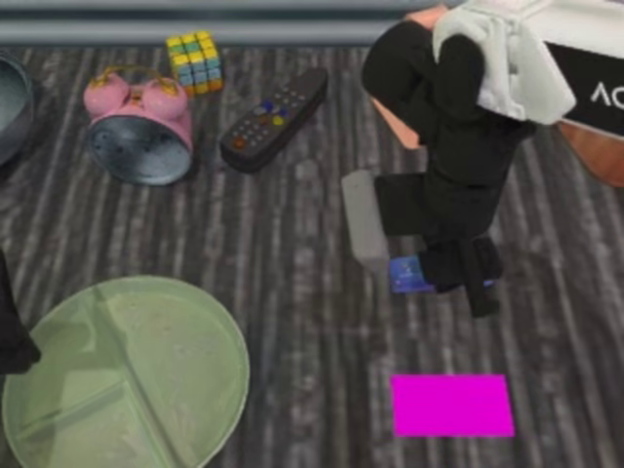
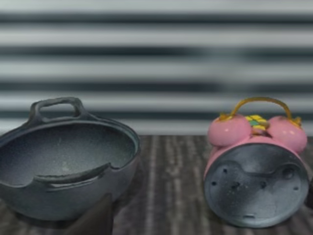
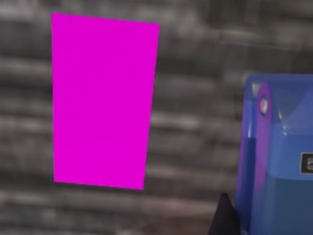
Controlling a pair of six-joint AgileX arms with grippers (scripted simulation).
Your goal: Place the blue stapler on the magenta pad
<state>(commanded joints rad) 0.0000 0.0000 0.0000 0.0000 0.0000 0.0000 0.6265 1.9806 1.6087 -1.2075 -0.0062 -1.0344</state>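
The blue stapler (image 1: 409, 274) is at the table's centre right, mostly covered by my right gripper (image 1: 453, 278), which is shut on it. In the right wrist view the stapler (image 3: 279, 161) is at the right side, with one dark fingertip (image 3: 224, 218) pressed beside it. The magenta pad (image 1: 451, 406) lies flat near the front edge, a short way in front of the stapler and bare; it also shows in the right wrist view (image 3: 102, 100). My left gripper (image 1: 10, 331) is parked at the table's left edge, open, with one finger (image 2: 98, 218) showing.
A dark remote (image 1: 273, 119), a pink alarm clock (image 1: 141, 122) and a coloured cube (image 1: 195, 61) lie at the back left. A dark pot (image 2: 63, 156) sits at the far left edge. A green divided plate (image 1: 127, 375) fills the front left.
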